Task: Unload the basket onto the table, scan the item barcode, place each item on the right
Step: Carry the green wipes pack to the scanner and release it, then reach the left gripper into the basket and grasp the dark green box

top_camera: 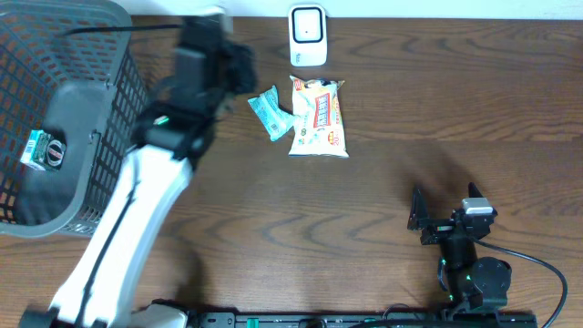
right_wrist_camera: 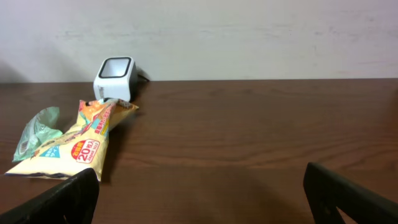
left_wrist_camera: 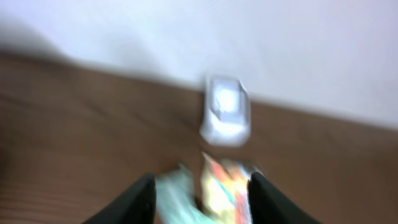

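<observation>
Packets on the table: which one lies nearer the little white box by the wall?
The larger white-and-orange snack bag; its top end almost reaches the white box. The small green packet lies beside it, farther off.

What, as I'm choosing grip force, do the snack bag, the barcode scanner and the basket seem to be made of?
Snack bag: apparently thin printed plastic film, glossy and crinkled, with sealed ends.
Barcode scanner: hard white plastic, a smooth moulded shell with a darker window.
Basket: grey open mesh with a matte look, likely plastic, though coated wire is possible.
</observation>
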`<state>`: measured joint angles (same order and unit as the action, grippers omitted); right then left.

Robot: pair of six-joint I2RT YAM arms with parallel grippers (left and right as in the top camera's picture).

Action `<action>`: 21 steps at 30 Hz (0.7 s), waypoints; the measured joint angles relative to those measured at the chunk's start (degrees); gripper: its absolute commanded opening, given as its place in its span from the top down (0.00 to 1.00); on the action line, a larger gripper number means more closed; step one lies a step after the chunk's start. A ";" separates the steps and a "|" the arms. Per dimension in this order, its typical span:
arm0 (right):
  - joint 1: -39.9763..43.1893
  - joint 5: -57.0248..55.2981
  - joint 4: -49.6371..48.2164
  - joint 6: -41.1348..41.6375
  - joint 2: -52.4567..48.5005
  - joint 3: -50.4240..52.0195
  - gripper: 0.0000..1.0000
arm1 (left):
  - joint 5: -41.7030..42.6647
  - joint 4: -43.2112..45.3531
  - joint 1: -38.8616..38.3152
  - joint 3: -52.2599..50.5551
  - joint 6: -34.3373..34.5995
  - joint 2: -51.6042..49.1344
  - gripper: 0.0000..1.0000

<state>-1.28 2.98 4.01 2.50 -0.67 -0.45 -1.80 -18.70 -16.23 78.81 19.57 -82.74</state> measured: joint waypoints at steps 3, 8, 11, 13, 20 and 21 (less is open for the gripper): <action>0.00 0.00 0.02 0.00 0.00 0.00 0.01 | -8.33 -2.19 5.38 0.57 -2.16 7.21 0.35; 0.00 0.00 0.00 0.00 0.00 0.00 0.01 | -17.09 -8.92 18.27 0.76 -3.61 13.14 0.34; 0.00 0.02 0.00 0.00 0.00 0.00 0.01 | -19.65 -13.97 27.98 0.76 -4.20 13.31 0.34; 0.00 0.00 0.00 0.00 0.00 0.00 0.01 | -20.72 -16.37 34.47 0.76 -5.38 11.93 0.34; 0.00 0.00 0.00 0.00 0.00 0.00 0.01 | -22.16 -22.43 46.73 0.72 -19.82 2.03 0.33; 0.00 0.00 0.02 0.00 0.00 0.00 0.01 | -22.16 -22.53 47.34 0.72 -22.08 0.46 0.33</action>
<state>-1.28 2.98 4.03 2.50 -0.67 -0.45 -23.97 -41.23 31.11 79.53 -2.50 -82.28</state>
